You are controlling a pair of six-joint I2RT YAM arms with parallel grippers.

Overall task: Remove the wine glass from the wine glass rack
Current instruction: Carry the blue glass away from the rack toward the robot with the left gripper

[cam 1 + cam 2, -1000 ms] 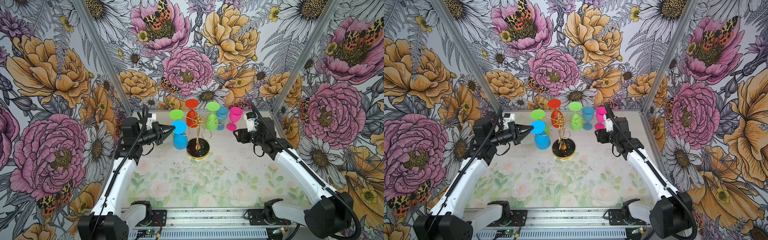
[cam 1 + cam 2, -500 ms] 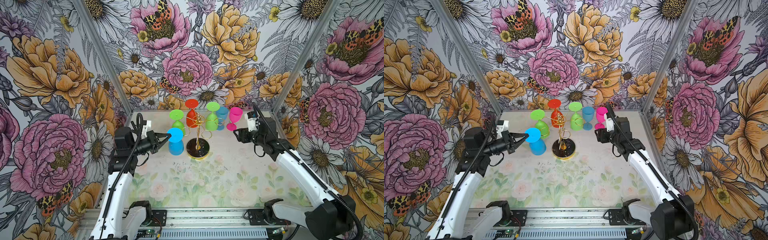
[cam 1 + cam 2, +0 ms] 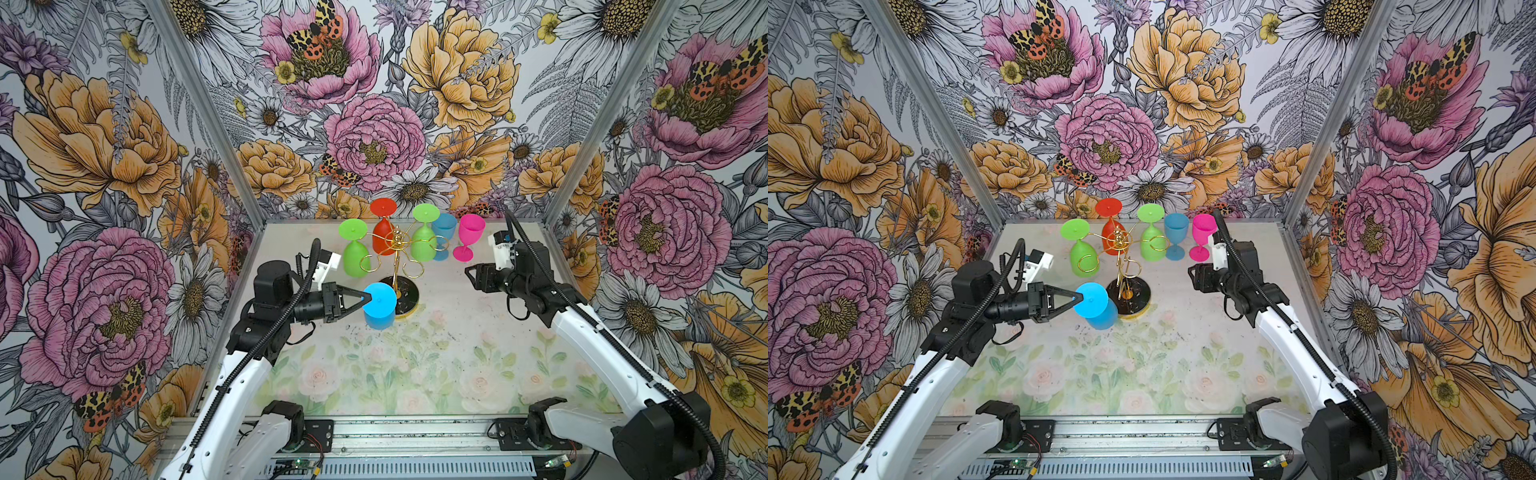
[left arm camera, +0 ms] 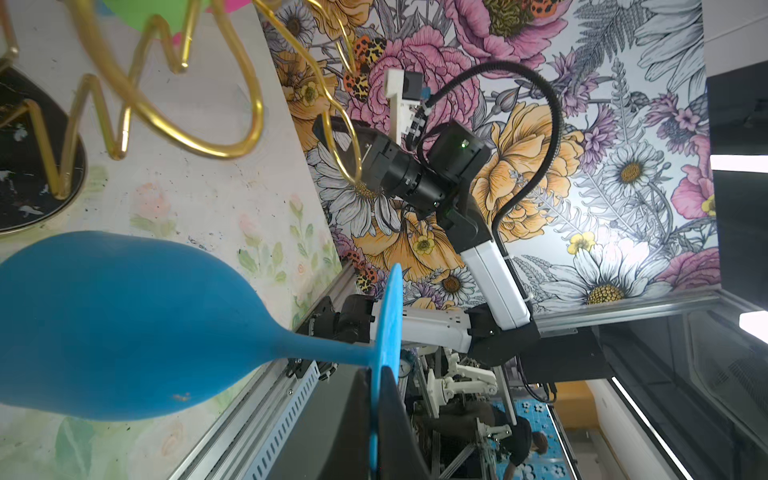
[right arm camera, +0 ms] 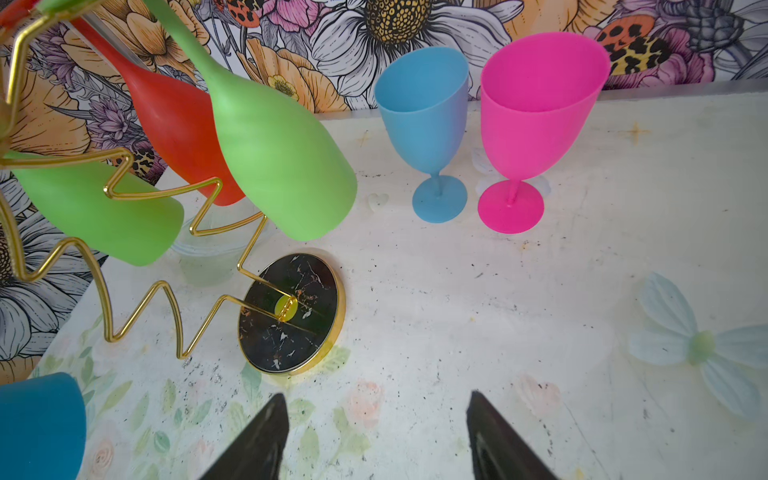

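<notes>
Floral desk [image 3: 415, 365]: blue plastic wine glass [image 3: 379, 305] gripped by left claw [image 3: 368, 297], off gold wire rack [image 3: 394, 240]; right claw [image 5: 376, 397] open; set-down required next.

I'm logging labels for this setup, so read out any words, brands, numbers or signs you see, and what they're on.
None: no view shows readable text. The blue wine glass held by the left pincer, the wine glass rack and the flowered walls carry no lettering that can be made out.

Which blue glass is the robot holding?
The upside-down blue glass, pinched by its foot in the left gripper. The other blue glass stands upright beside the pink glass.
</notes>
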